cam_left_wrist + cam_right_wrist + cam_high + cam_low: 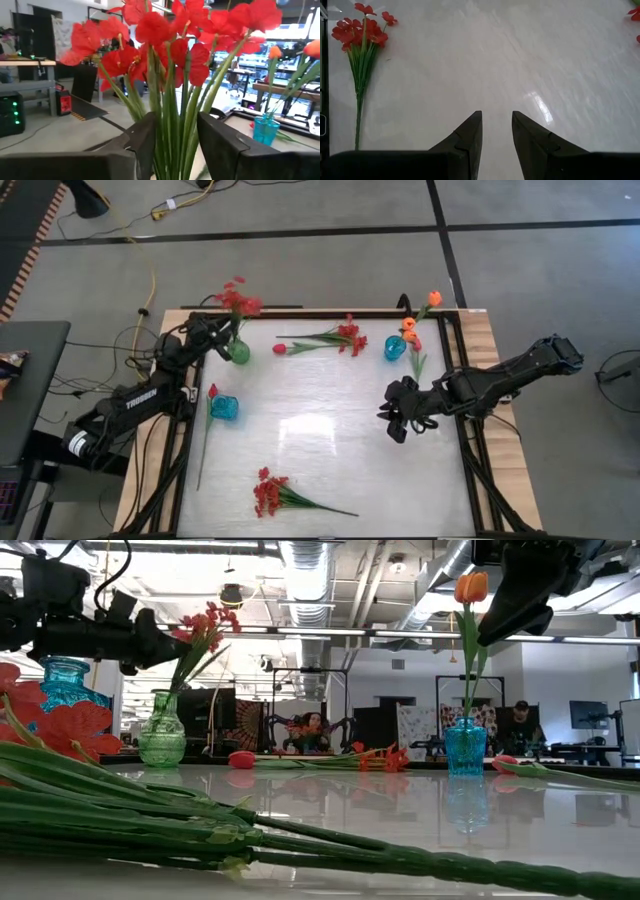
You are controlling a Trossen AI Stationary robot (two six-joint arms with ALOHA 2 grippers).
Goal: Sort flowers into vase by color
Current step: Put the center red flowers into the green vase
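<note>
A bushy red spray (238, 302) stands tilted in the green glass vase (239, 351) at the far left. My left gripper (176, 137) is at its stems, above the vase. Orange tulips (410, 330) stand in the blue vase (395, 347) at the far right. A second red spray (270, 495) lies on the table near the near edge. A red-pink tulip (281, 348) and a third red spray (350, 337) lie by the far edge. Another red tulip (212, 391) lies beside a teal vase (223, 408). My right gripper (495, 125) hovers open over the bare right half of the table. My left gripper has the red spray's bundle of green stems (175, 125) between its two fingers, below the blossoms. It comes level from the table's left side, with the fingers across the stems. The spray stands tilted, and its stem ends are in the green vase (162, 730).
The white tabletop (330, 440) has free room in the middle. Black rails (468, 450) frame the table on both sides. In the low view the near spray's stems (200, 830) fill the foreground. People sit at desks in the room behind.
</note>
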